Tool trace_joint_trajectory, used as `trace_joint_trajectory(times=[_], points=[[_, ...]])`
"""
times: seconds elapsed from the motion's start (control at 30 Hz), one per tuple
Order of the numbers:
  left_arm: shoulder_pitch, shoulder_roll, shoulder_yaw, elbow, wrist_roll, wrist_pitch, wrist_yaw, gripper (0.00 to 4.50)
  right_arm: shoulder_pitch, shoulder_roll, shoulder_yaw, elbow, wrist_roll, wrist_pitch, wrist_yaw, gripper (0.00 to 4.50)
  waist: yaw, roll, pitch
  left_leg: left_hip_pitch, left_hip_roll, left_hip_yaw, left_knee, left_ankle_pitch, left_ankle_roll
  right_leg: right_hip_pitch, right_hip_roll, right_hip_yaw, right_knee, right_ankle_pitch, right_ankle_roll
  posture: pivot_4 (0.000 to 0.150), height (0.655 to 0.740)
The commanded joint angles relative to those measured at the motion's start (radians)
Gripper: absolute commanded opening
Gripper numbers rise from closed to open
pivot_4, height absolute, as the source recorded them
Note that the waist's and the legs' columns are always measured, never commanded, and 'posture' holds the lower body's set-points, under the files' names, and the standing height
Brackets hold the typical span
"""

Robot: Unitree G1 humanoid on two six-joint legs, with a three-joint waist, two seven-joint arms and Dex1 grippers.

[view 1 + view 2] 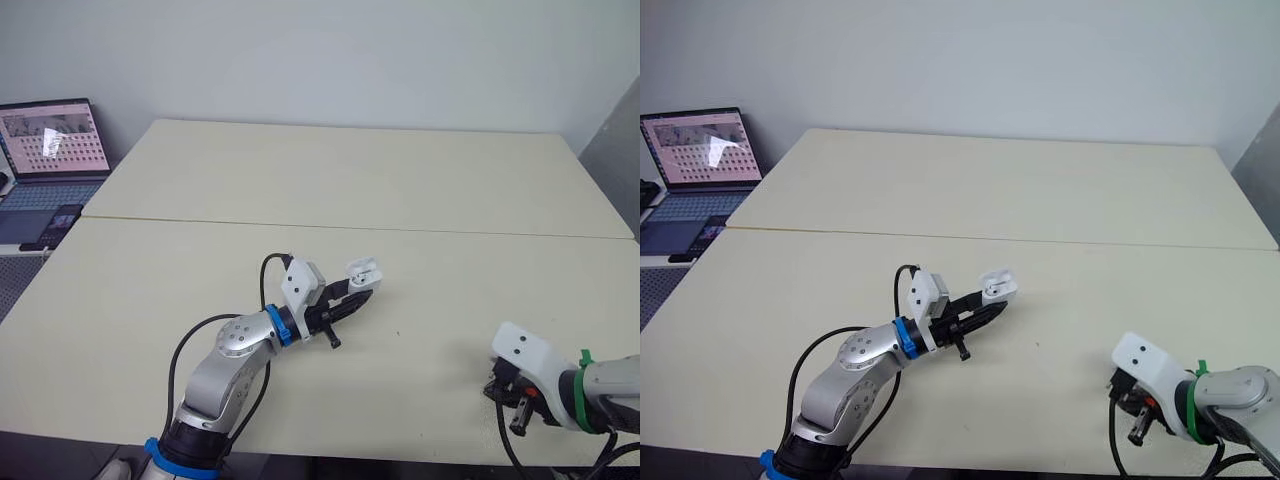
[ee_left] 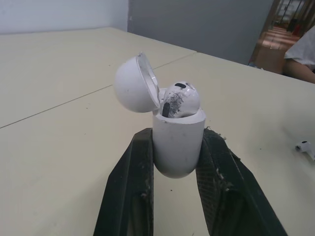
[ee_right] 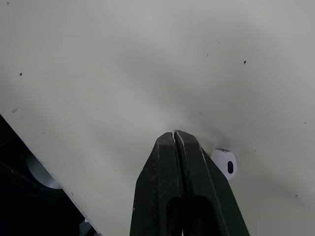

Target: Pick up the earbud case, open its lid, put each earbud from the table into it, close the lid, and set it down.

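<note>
My left gripper (image 1: 360,292) is shut on the white earbud case (image 1: 364,272), holding it a little above the middle of the table (image 1: 330,180). In the left wrist view the black fingers (image 2: 133,172) clamp the case body (image 2: 178,145). Its lid (image 2: 134,83) is tipped open, and one earbud (image 2: 180,98) sits in the case with its head sticking out. A second earbud (image 2: 305,146) lies loose on the table. My right gripper (image 3: 174,135) is shut with nothing between its fingers, close over the tabletop at the front right. That earbud (image 3: 225,163) lies just beside its tips.
A laptop (image 1: 50,150) and a dark phone (image 1: 55,225) sit on a separate surface at the far left. A seam (image 1: 360,228) runs across the table. The front table edge (image 3: 29,142) is close to my right gripper. A person's sleeve (image 2: 302,49) shows beyond the table.
</note>
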Motion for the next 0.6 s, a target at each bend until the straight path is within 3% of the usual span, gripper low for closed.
trace_joint_trajectory(times=[0.03,0.33,0.6], points=[[-0.016,-0.002,-0.001,-0.046,-0.011,-0.001,-0.004,0.80,-0.013,0.034,0.002,0.011,-0.028,-0.047,-0.049,0.03,0.000,0.000,0.000,0.000,0.000,0.000,0.000,0.000,0.000,0.000,0.000,0.000,0.000,0.000,0.000,0.150,0.7400],[-0.021,0.001,0.000,-0.054,-0.011,0.011,-0.003,0.80,0.045,-0.014,0.085,0.038,-0.070,-0.098,-0.071,0.03,0.000,0.000,0.000,0.000,0.000,0.000,0.000,0.000,0.000,0.000,0.000,0.000,0.000,0.000,0.000,0.150,0.7400],[-0.014,0.002,0.001,-0.064,-0.016,0.019,0.001,0.80,0.091,-0.038,0.049,0.020,-0.060,-0.103,-0.056,0.03,0.002,0.000,0.000,0.000,0.000,-0.001,0.000,0.000,0.000,0.001,0.000,-0.001,-0.001,0.000,0.000,0.150,0.7400]])
